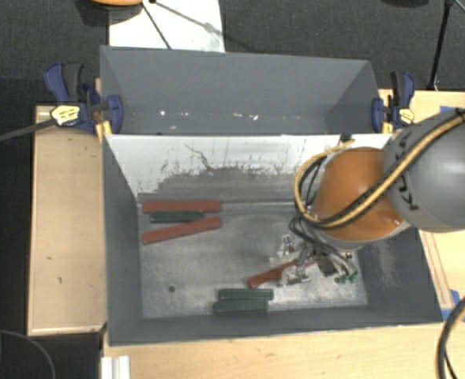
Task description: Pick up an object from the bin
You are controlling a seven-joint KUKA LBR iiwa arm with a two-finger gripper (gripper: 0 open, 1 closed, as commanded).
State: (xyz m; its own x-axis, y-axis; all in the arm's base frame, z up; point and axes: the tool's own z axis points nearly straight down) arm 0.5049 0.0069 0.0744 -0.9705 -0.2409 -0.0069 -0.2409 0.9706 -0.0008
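Observation:
My gripper (305, 262) is low over the bin floor at the right of centre, under the orange wrist cover. A short red-brown stick (265, 277) lies on the floor with its right end at the gripper's tip; whether it is gripped is hidden. A dark green bar (242, 300) lies flat near the front wall, just left of and below the gripper.
At the back left of the bin floor lie two long red-brown bars (181, 207) (181, 230) with a dark green strip (171, 218) between them. The arm and its cables cover the bin's right side.

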